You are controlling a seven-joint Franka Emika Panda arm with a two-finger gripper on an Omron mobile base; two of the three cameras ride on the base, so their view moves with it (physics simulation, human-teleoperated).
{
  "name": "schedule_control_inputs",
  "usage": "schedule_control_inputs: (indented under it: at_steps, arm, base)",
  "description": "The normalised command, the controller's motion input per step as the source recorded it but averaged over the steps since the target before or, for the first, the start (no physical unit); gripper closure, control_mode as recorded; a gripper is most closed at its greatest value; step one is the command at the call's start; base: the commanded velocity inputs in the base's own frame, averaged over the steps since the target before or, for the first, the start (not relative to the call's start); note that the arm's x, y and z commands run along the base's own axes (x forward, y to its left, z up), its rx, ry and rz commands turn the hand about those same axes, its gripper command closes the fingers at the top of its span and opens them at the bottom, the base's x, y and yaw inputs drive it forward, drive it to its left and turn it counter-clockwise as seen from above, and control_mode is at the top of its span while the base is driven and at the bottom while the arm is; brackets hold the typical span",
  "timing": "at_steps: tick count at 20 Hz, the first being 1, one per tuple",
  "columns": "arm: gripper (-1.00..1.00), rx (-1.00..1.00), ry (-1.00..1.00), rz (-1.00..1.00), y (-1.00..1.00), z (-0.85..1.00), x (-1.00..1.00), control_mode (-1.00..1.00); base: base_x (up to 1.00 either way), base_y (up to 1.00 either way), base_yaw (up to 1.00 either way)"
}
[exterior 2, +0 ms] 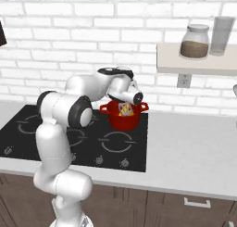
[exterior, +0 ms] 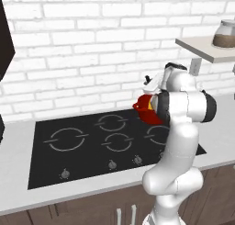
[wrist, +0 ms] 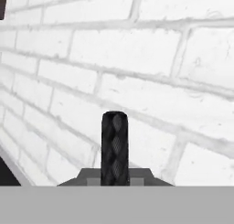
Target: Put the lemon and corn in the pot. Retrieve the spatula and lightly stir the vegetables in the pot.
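The red pot stands on the back right burner of the cooktop, and in the left base view the pot is half hidden behind my arm. Yellow vegetables lie inside it; I cannot tell lemon from corn among them. My gripper hangs just over the pot's mouth. In the hand view the gripper is shut on the spatula by its black textured handle, which points at the brick wall. The spatula's head shows in the pot.
The black cooktop has knobs along its front edge. Grey counter runs to the right of it. A wall shelf above the counter carries a jar and a glass. The brick wall stands close behind the pot.
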Motion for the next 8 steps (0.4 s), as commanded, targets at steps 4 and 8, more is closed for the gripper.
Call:
schedule_control_inputs:
  at_steps: [4,8]
  arm:
    - [1.0,0.36,0.0,0.15,-0.18,0.23,-0.33,-1.0]
    - [1.0,0.38,-0.03,0.22,-0.34,0.08,-0.03,-1.0]
  base:
    - [0.0,0.0,0.0]
    - [0.0,0.0,0.0]
